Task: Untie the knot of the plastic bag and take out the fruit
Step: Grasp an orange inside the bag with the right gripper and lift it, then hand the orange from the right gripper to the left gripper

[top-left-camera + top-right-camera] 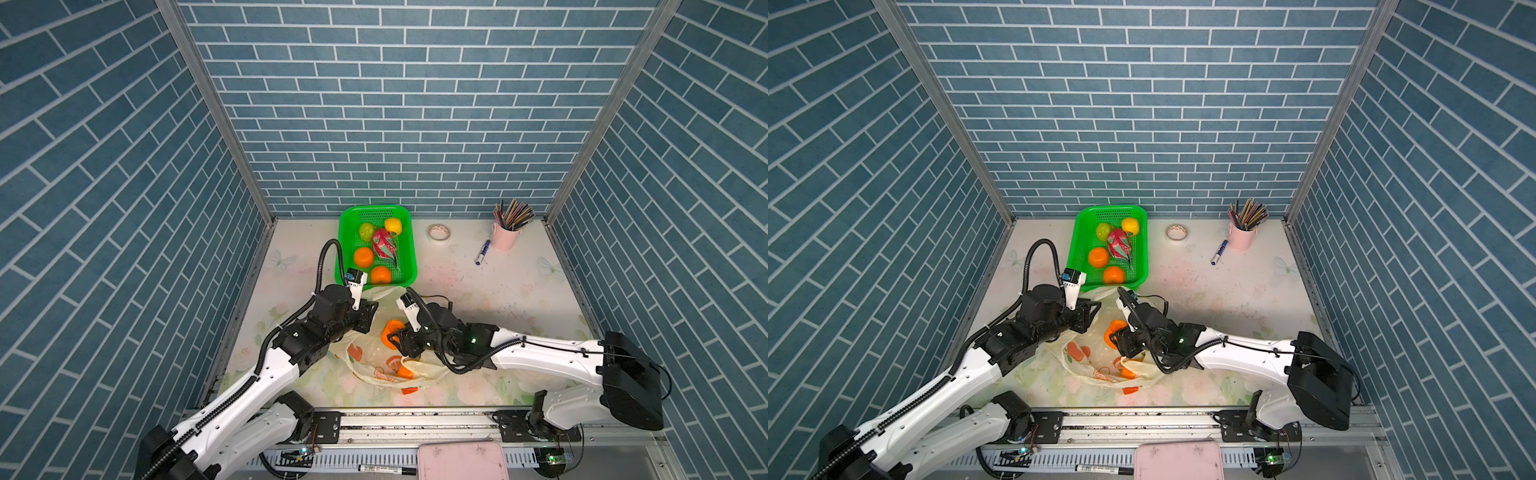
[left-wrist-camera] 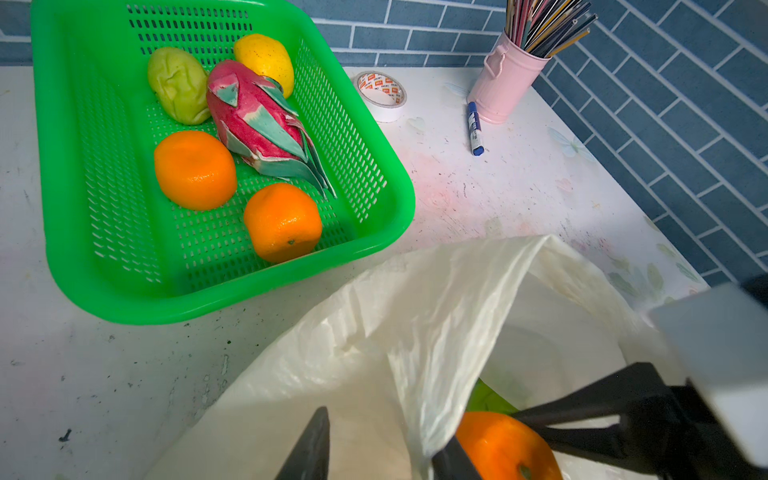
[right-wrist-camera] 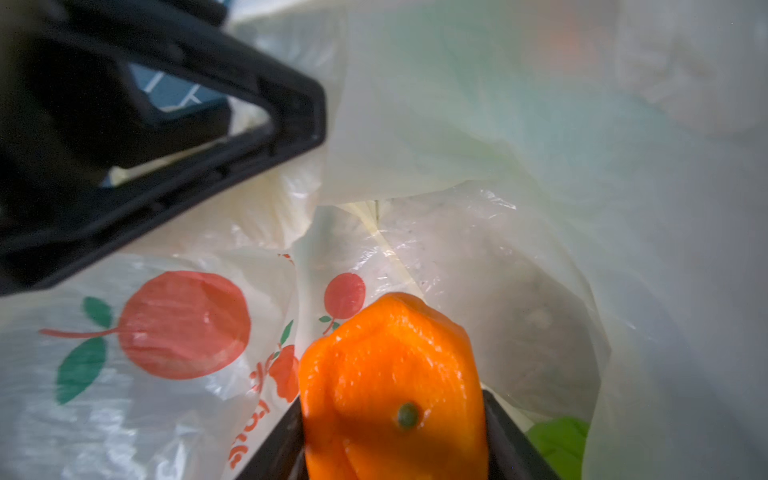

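Evidently the round orange fruit [image 3: 390, 353] is soft. It sits clamped between the jaws of the right gripper [image 3: 395, 436], and their squeeze has pinched it from a ball into a wedge. I judge it light and yielding, with a smooth skin that could slide out forwards. A hold across its middle suits it, and it needs no harder squeeze.

Pressed so, its long axis runs along the gripper's fingers, with the narrow end bulging out ahead of the tips. The small green stalk dot faces back up towards the wrist.

The fruit is inside the thin, translucent pale-yellow plastic bag [image 1: 374, 361], which lies on the pale flowered desk [image 1: 498, 299] with the right gripper reaching into it. The left gripper [image 2: 382, 449] stands half closed, just beside the right one. It has a fold of the bag's rim between its jaws and appears to hold the mouth up.

The film is flimsy, crinkly and slick, so it is best taken at a bunched edge. No knot shows; the mouth gapes open. The plastic bag stretches from the held rim back under the right wrist.

A green fruit [image 3: 561, 440] lies just beside the right gripper. Beyond the left gripper, the bright green perforated plastic basket [image 2: 232, 299] already holds five pieces.
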Motion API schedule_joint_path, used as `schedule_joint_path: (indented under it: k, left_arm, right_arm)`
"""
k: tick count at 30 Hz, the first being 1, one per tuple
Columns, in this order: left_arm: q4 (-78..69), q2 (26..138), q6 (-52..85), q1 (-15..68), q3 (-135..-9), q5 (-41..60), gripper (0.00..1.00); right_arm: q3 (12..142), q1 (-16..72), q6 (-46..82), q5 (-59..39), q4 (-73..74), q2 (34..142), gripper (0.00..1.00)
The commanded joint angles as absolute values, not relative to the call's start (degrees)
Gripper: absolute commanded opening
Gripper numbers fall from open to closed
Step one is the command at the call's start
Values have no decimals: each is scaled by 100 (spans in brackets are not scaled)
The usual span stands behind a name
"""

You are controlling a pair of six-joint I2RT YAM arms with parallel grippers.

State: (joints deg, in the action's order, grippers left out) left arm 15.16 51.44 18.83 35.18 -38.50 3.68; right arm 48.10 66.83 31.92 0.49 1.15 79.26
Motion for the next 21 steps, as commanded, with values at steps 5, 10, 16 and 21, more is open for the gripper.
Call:
schedule_joint_path:
  k: [5, 10, 16, 21]
  left_arm:
    - [1647, 5098, 2026, 3527, -4012, 237, 38]
    - [1653, 4998, 2030, 3533, -4052, 245, 38]
    - [1539, 4727, 1900, 3534, -4105, 300, 54]
    - [1361, 4593, 1306, 3530, -4293, 357, 61]
  right_arm:
    - [4623, 6698, 3214, -82, 662, 7004, 59]
    - [4516, 6562, 3450, -59, 1001, 6525, 59]
    - [4564, 6200, 3786, -206, 1059, 5995, 59]
    - [4805, 5609, 4175, -565, 559, 5764, 58]
